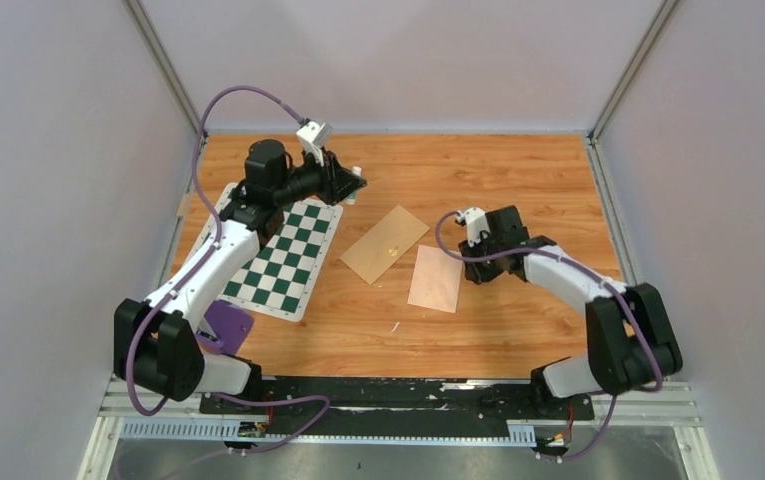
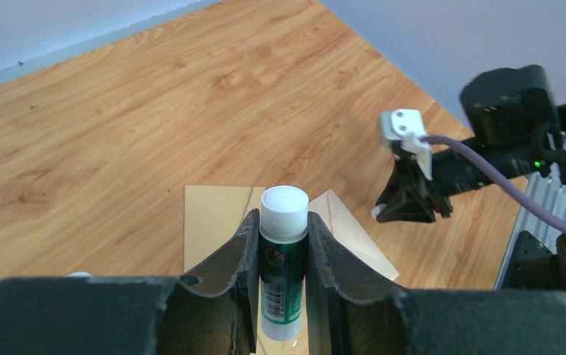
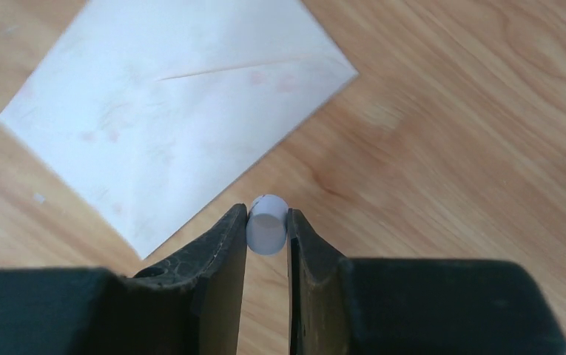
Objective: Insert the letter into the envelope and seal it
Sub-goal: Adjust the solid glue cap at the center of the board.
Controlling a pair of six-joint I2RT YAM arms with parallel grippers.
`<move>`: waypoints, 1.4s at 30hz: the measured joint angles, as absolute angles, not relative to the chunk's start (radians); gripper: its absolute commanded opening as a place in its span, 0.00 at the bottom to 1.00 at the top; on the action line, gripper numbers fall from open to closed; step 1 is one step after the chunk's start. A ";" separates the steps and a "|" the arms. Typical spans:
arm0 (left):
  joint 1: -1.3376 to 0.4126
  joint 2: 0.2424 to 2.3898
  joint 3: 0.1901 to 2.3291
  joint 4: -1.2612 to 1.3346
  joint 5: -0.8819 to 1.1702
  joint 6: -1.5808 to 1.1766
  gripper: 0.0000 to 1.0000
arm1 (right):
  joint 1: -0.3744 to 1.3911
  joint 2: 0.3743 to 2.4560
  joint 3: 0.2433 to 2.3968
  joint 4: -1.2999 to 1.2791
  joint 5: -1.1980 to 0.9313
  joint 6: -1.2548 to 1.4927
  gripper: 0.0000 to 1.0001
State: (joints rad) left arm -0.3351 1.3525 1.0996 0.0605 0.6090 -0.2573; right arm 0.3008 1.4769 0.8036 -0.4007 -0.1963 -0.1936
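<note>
The envelope (image 1: 385,245) is a plain tan rectangle lying mid-table, also seen below my left fingers (image 2: 217,222). The letter (image 1: 435,278) is a pale cream sheet with a fold crease, flat beside the envelope's right corner (image 3: 169,111). My left gripper (image 2: 283,222) is held above the table behind the envelope, shut on an upright green glue stick (image 2: 285,251) with a white top. My right gripper (image 3: 266,222) is low at the letter's right edge. Its fingers press both sides of a small white cylinder (image 3: 266,225).
A green-and-white checkered mat (image 1: 283,260) lies on the left under the left arm, with a purple piece (image 1: 226,325) at its near corner. Grey walls enclose the wooden table (image 1: 518,180) on three sides. A black rail (image 1: 398,395) runs along the near edge.
</note>
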 measured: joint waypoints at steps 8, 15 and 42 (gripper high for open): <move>-0.335 1.388 1.101 0.043 0.645 -0.257 0.00 | 0.329 1.003 0.532 -0.279 -0.534 -0.486 0.10; -0.335 1.420 1.102 0.009 0.675 -0.244 0.00 | 0.337 1.431 0.923 -0.538 -0.796 -0.606 0.14; -0.335 1.394 1.108 -0.034 0.672 -0.245 0.00 | 0.245 1.983 1.253 -1.264 -0.229 -0.448 0.18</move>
State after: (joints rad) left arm -0.3351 1.3941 1.1076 -0.0338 0.6720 -0.2447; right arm 0.2451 1.9831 1.2533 -1.2636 -0.2295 -0.4480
